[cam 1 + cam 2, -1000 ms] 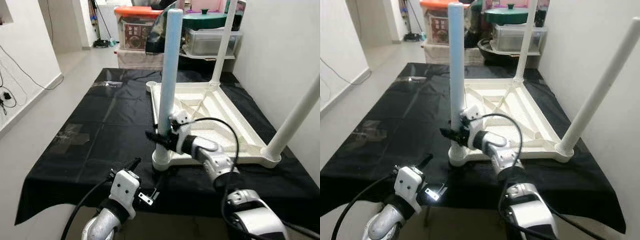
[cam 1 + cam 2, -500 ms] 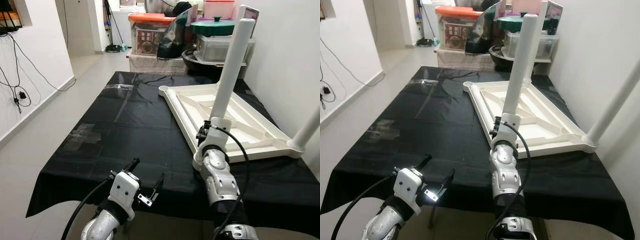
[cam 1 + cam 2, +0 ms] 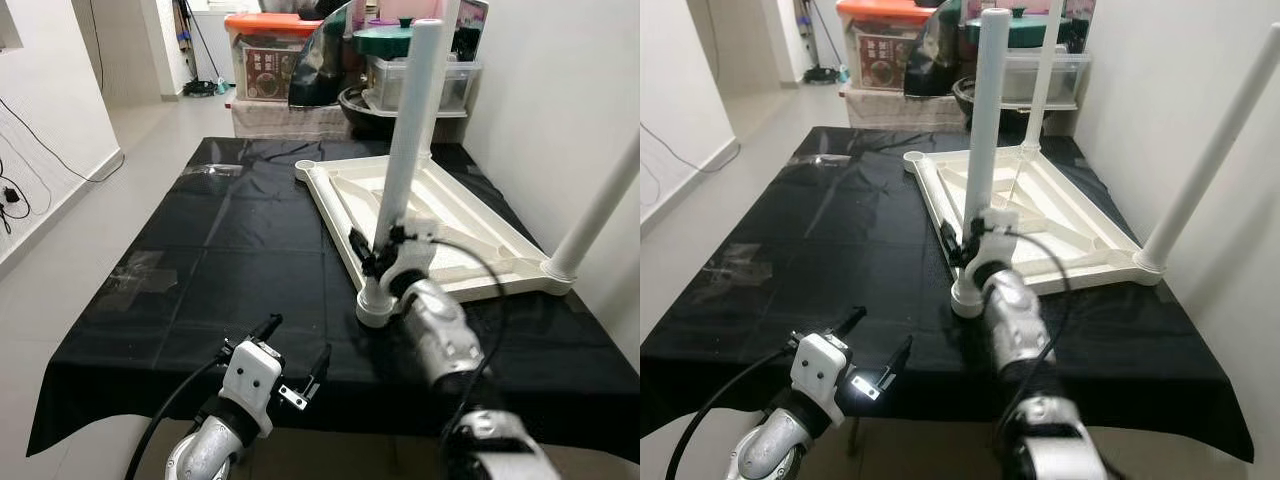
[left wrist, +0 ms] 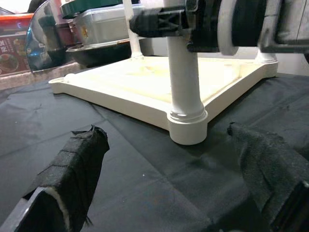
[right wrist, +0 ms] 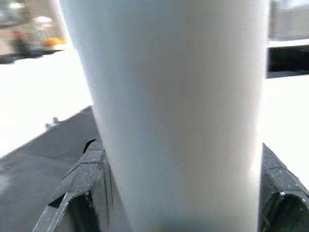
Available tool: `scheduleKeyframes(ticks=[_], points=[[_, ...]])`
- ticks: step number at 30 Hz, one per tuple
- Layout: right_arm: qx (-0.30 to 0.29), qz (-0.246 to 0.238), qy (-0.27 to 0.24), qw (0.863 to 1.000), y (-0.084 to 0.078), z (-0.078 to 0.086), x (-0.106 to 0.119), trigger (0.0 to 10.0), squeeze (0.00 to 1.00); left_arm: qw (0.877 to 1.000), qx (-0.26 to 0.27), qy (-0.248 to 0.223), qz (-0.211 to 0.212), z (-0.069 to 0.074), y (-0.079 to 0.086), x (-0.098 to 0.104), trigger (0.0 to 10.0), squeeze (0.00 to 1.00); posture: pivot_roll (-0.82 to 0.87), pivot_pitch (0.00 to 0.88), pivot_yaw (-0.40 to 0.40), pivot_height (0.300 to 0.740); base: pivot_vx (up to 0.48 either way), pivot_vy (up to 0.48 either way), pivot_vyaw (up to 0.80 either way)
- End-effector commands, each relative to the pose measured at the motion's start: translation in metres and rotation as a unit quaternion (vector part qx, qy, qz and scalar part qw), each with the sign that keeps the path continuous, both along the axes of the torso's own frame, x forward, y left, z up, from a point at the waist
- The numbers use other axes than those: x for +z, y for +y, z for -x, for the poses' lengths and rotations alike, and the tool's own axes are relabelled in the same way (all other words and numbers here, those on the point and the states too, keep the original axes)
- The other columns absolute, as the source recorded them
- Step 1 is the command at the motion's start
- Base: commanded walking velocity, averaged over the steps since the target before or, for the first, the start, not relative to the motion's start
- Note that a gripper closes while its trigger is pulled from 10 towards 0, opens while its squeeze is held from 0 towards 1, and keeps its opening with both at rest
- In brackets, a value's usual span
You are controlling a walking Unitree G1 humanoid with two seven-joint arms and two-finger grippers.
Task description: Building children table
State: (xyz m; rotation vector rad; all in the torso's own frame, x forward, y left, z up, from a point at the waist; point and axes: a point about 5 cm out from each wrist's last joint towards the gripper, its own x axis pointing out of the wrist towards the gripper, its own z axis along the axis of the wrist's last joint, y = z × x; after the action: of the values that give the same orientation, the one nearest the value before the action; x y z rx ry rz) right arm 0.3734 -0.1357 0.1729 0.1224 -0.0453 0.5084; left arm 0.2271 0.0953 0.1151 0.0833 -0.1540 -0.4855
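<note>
A white children's table (image 3: 455, 215) lies upside down on a black cloth. Its near leg (image 3: 410, 130) stands upright in the front corner socket (image 3: 376, 308). My right gripper (image 3: 378, 250) is shut on this leg low down, just above the socket. In the right wrist view the leg (image 5: 178, 111) sits between the black fingers (image 5: 82, 174). Two more legs stand up, one at the right corner (image 3: 600, 205) and one at the back (image 3: 1043, 70). The far left corner socket (image 3: 304, 166) is empty. My left gripper (image 3: 293, 345) hovers open over the cloth's front edge, short of the socket (image 4: 187, 128).
Storage boxes (image 3: 275, 60), a green-lidded pot (image 3: 385, 42) and a grey tub (image 3: 1040, 75) are stacked behind the table. A white wall (image 3: 560, 90) runs close along the right. Bare floor (image 3: 70, 210) lies to the left of the black cloth (image 3: 230, 250).
My right arm has moved. My right gripper kept its hold on the near leg while its forearm changed angle. The left gripper stays open in the same place.
</note>
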Motion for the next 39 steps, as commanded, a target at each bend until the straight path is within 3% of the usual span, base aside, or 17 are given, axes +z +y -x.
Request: scheduleKeyframes(ticks=[1, 4, 5, 7, 9, 15, 16, 17, 23, 25, 26, 28, 30, 31, 32, 33, 39], points=[[0.11, 0.001, 0.032, 0.993, 0.012, 0.005, -0.007, 10.0, 0.0, 1.0, -0.001, 0.013, -0.009, 0.0, 0.0, -0.005, 10.0, 0.0, 0.11, 0.0, -0.047, 0.74, 0.0, 0.0, 0.0], [0.153, 0.008, 0.04, 0.987, 0.012, 0.007, -0.007, 10.0, 0.0, 1.0, -0.001, 0.013, -0.009, 0.0, 0.0, -0.005, 10.0, 0.0, 0.11, 0.0, -0.049, 0.74, 0.0, 0.0, 0.0], [0.248, 0.039, 0.046, 0.967, 0.018, 0.013, -0.005, 10.0, 0.0, 1.0, -0.001, 0.013, -0.009, 0.0, -0.001, -0.005, 10.0, 0.0, 0.12, 0.0, -0.055, 0.74, 0.0, 0.0, 0.0], [0.248, 0.039, 0.046, 0.967, 0.018, 0.013, -0.005, 10.0, 0.0, 1.0, -0.001, 0.013, -0.009, 0.0, -0.001, -0.005, 10.0, 0.0, 0.12, 0.0, -0.055, 0.74, 0.0, 0.0, 0.0], [0.359, 0.088, 0.054, 0.928, 0.032, 0.017, -0.004, 10.0, 0.0, 1.0, -0.001, 0.013, -0.009, 0.0, -0.001, -0.005, 10.0, 0.0, 0.13, 0.0, -0.06, 0.74, 0.0, 0.0, 0.0], [0.407, 0.118, 0.053, 0.904, 0.053, 0.016, -0.006, 10.0, 0.0, 1.0, 0.0, 0.012, -0.01, 0.001, -0.001, -0.005, 10.0, 0.0, 0.14, 0.0, -0.065, 0.74, 0.0, 0.0, 0.0], [0.409, 0.12, 0.054, 0.903, 0.057, 0.016, -0.008, 3.1, 0.0, 1.0, 0.0, 0.013, -0.011, 0.001, -0.001, -0.005, 10.0, 0.0, 0.14, 0.0, -0.061, 0.74, 0.0, 0.0, 0.0], [0.408, 0.117, 0.055, 0.904, 0.059, 0.017, -0.01, 0.0, 0.0, 1.0, 0.0, 0.013, -0.011, 0.001, -0.001, -0.005, 10.0, 0.0, 0.14, 0.0, -0.062, 0.74, 0.0, 0.0, 0.0], [0.383, 0.125, 0.056, 0.913, 0.059, 0.016, -0.015, 0.0, 0.0, 1.0, 0.0, 0.013, -0.011, 0.001, -0.001, -0.005, 10.0, 0.0, 0.14, 0.0, -0.061, 0.74, 0.0, 0.0, 0.0], [0.217, 0.121, 0.053, 0.967, 0.049, 0.0, -0.018, 0.0, 0.0, 1.0, -0.001, 0.015, -0.011, 0.001, -0.001, -0.006, 10.0, 0.0, 0.13, 0.0, -0.06, 0.74, 0.0, 0.0, 0.0], [0.217, 0.121, 0.053, 0.967, 0.049, 0.0, -0.018, 0.0, 0.0, 1.0, -0.001, 0.015, -0.011, 0.001, -0.001, -0.006, 10.0, 0.0, 0.13, 0.0, -0.06, 0.74, 0.0, 0.0, 0.0], [-0.052, 0.095, 0.079, 0.991, 0.018, -0.016, -0.022, 0.0, 0.0, 1.0, -0.002, 0.017, -0.011, 0.001, -0.001, -0.006, 10.0, 0.0, 0.12, 0.0, -0.053, 0.74, 0.0, 0.0, 0.0], [-0.052, 0.095, 0.079, 0.991, 0.018, -0.016, -0.022, 0.0, 0.0, 1.0, -0.002, 0.017, -0.011, 0.001, -0.001, -0.006, 10.0, 0.0, 0.12, 0.0, -0.053, 0.74, 0.0, 0.0, 0.0], [-0.196, 0.101, 0.098, 0.97, -0.004, -0.015, -0.028, 0.0, 0.0, 1.0, -0.004, 0.019, -0.012, 0.0, -0.001, -0.006, 10.0, 0.0, 0.12, 0.0, -0.047, 0.74, 0.0, 0.0, 0.0], [-0.196, 0.101, 0.098, 0.97, -0.004, -0.015, -0.028, 0.0, 0.0, 1.0, -0.004, 0.019, -0.012, 0.0, -0.001, -0.006, 10.0, 0.0, 0.12, 0.0, -0.047, 0.74, 0.0, 0.0, 0.0], [-0.294, 0.093, 0.11, 0.945, -0.017, -0.008, -0.034, 0.0, 0.0, 1.0, -0.005, 0.02, -0.013, 0.0, -0.001, -0.007, 10.0, 0.0, 0.12, 0.0, -0.049, 0.74, 0.0, 0.0, 0.0], [-0.371, 0.067, 0.117, 0.919, -0.015, 0.01, -0.04, 0.0, 0.0, 1.0, -0.007, 0.021, -0.015, 0.0, -0.001, -0.007, 10.0, 0.0, 0.12, 0.0, -0.049, 0.74, 0.0, 0.0, 0.0]])
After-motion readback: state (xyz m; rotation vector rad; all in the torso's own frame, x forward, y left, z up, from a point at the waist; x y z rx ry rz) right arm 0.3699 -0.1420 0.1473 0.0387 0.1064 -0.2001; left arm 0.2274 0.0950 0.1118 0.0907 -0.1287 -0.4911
